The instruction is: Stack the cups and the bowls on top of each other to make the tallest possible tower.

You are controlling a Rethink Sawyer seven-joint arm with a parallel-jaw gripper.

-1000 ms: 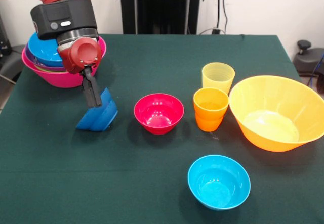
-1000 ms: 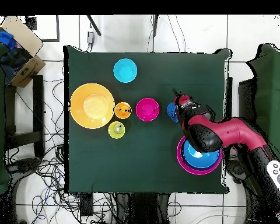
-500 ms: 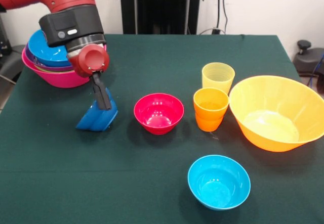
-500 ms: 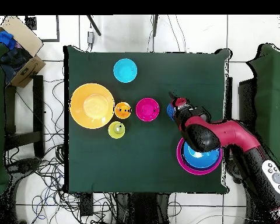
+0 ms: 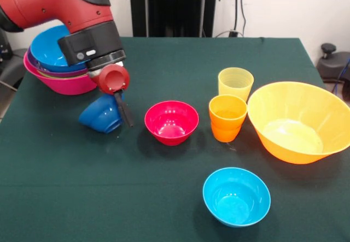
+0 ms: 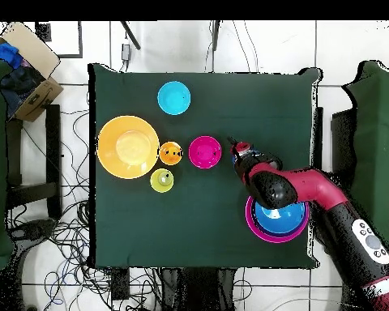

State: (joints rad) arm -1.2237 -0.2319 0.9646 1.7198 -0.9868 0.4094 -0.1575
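My gripper (image 5: pixel 124 112) is open against the small dark blue bowl (image 5: pixel 100 116), which lies tipped on its side on the cloth. Behind it at the left stands the tower: the large pink bowl (image 5: pixel 54 82) with the sky blue bowl (image 5: pixel 48 48) nested on top, purple and green rims showing between. The small red bowl (image 5: pixel 171 122) sits just right of my gripper. Further right are the orange cup (image 5: pixel 227 116), the pale yellow cup (image 5: pixel 235 82) and the large orange bowl (image 5: pixel 298 122). The cyan bowl (image 5: pixel 236 195) sits near the front. In the overhead view, my arm covers part of the tower (image 6: pixel 267 233).
The green cloth table (image 5: pixel 164 62) ends close to the tower on the left. A black stand (image 5: pixel 172 7) rises behind the table. In the overhead view, a cardboard box (image 6: pixel 23 61) sits off the table's corner and cables lie on the floor.
My gripper has swung towards the red bowl and tilted. The dark blue bowl has turned on the cloth, still tipped on its side.
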